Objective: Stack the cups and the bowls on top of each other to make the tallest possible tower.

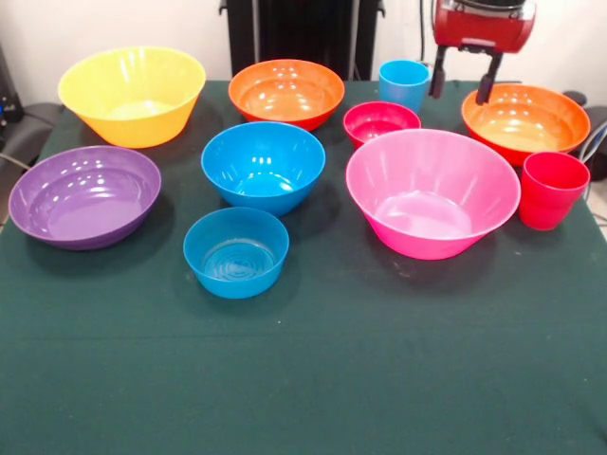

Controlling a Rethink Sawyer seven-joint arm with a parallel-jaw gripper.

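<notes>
My gripper (465,83) hangs empty with its jaws spread wide, above the gap between the light blue plastic tumbler (404,83) and the right-hand glossy orange-red bowl (525,119). Nothing is stacked: the red plastic tumbler (552,190) stands just beside the big pink plastic bowl (432,192), and every bowl sits singly on the dark green tablecloth (313,379).
</notes>
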